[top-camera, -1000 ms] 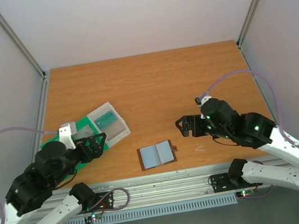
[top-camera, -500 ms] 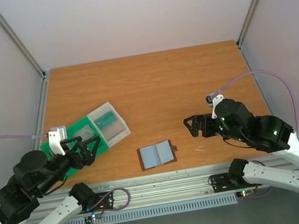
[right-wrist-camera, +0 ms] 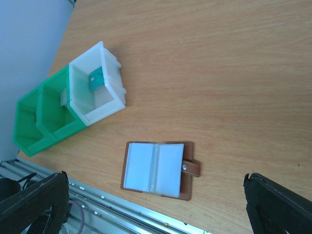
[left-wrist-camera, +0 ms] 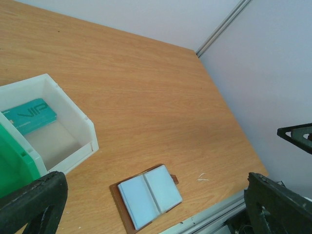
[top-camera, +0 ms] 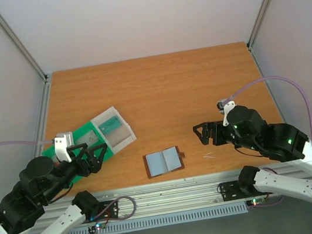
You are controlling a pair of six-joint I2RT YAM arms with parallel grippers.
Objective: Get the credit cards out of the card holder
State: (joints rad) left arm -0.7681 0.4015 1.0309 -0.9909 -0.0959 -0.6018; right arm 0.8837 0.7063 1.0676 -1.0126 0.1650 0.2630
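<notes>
The brown folding card holder (top-camera: pixel 164 162) lies open on the wooden desk (top-camera: pixel 157 87). Left fingers (left-wrist-camera: pixel 31 202) and right fingers (right-wrist-camera: pixel 34 202) flank it, spread wide, grasping nothing.

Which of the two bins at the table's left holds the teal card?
The white bin, not the green tray beside it: the teal card lies inside the white one.

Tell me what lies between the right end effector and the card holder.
Only bare tabletop separates the right end effector from the card holder, clearest in the top view.
</notes>
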